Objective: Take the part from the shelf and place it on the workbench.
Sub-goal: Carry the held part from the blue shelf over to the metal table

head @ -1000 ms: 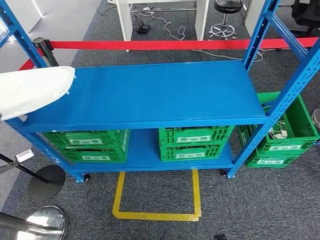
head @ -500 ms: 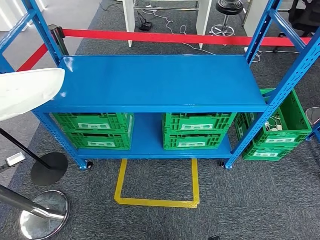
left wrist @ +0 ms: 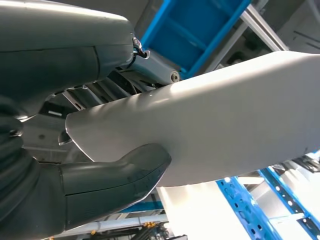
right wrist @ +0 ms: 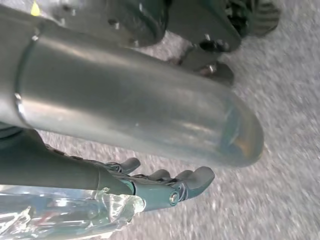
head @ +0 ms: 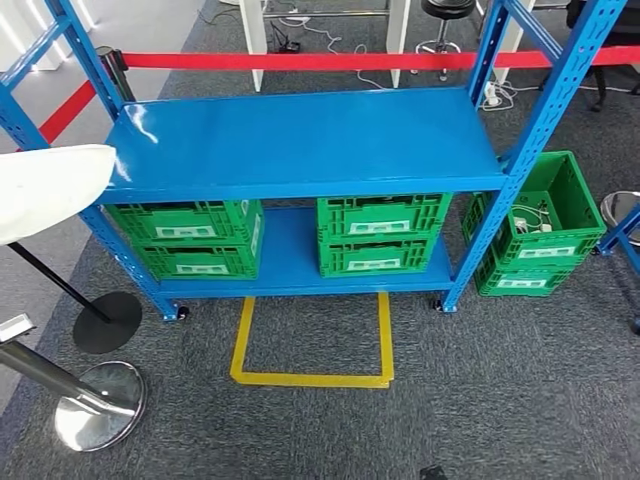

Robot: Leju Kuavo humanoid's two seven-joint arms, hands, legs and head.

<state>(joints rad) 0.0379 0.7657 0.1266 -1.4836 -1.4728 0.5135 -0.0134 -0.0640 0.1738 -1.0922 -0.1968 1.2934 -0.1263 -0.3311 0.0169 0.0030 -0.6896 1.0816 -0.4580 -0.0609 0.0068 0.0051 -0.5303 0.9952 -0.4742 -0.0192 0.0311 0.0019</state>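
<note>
From the head view we see the white part [head: 49, 188] at our left, beside the blue shelf [head: 302, 140] with green crates [head: 381, 235] below. At our left wrist, the left hand [left wrist: 75, 165] grips the part [left wrist: 211, 115] between thumb and fingers [left wrist: 113, 90]. At our right wrist, the right hand [right wrist: 162, 187] hangs with fingers [right wrist: 196, 177] loosely extended, holding nothing.

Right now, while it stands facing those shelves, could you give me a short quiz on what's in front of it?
1. True or false: the green crates sit on the top board of the blue shelf.
2. Which hand holds the white part? A left, B right, C neither.
3. Fill in: the tape square on the floor is ____.
Key: 1 false, they are on the lower board. 2 A, the left hand. 3 yellow.
</note>
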